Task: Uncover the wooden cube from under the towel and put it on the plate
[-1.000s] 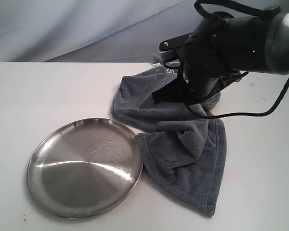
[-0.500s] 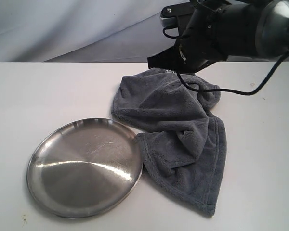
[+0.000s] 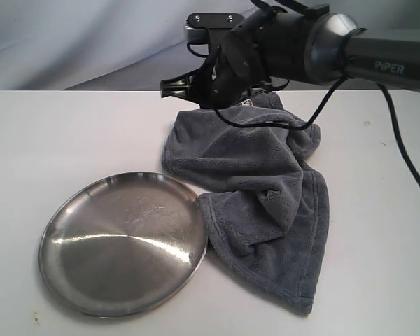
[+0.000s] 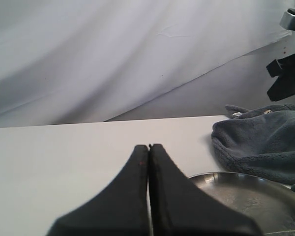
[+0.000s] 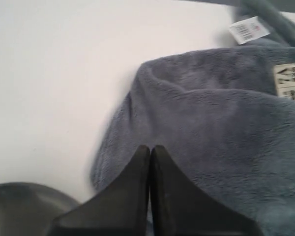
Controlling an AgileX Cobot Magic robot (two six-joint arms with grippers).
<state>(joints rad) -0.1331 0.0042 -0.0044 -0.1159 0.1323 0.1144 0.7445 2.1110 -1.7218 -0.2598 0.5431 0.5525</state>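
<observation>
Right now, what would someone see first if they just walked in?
A crumpled blue-grey towel lies heaped in the middle of the white table, right beside a big shiny plate at the front left. The shut right claw hovers over the towel's far end.

- My white worktop (image 3: 70,133) lies plain and matte, evenly lit.
- Behind it I see a pale grey cloth backdrop (image 3: 91,35), softly creased, darker in shadow near the worktop's far edge.
</observation>
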